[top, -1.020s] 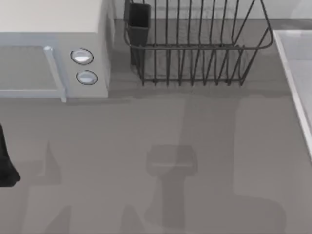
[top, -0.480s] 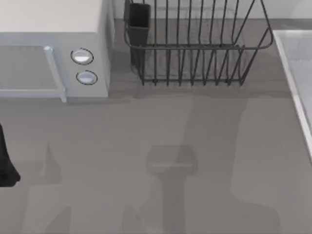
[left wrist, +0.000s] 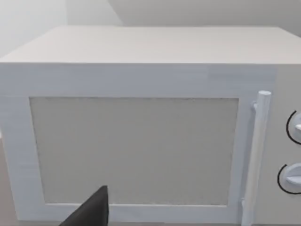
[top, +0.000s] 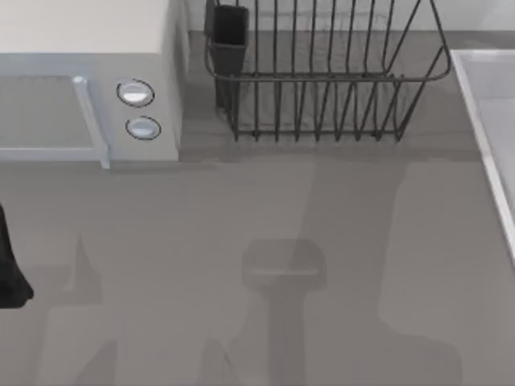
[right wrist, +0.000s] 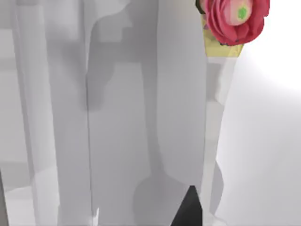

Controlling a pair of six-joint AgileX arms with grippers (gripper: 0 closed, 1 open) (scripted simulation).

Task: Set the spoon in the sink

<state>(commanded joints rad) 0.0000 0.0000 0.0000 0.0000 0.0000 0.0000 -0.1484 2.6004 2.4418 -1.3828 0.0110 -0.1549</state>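
The spoon (right wrist: 233, 20) shows in the right wrist view as a small red, petal-like piece with yellow under it, resting against a pale raised strip. Around it are the pale grey-white surfaces of the sink (right wrist: 122, 117). A dark tip of my right gripper (right wrist: 188, 209) pokes in at the edge of that view, well apart from the spoon. In the top view the sink (top: 492, 96) lies at the table's right edge with its whitish rim. My left gripper (left wrist: 91, 212) hangs in front of the microwave door, and the left arm (top: 10, 273) sits parked at the table's left edge.
A white microwave (top: 88, 88) with two round knobs stands at the back left. A dark wire dish rack (top: 322, 72) with a black cup holder stands at the back middle. Arm shadows fall across the grey tabletop (top: 241, 209).
The broad shadow on the right half of the table has shifted slightly. The left arm, microwave and rack have not moved.
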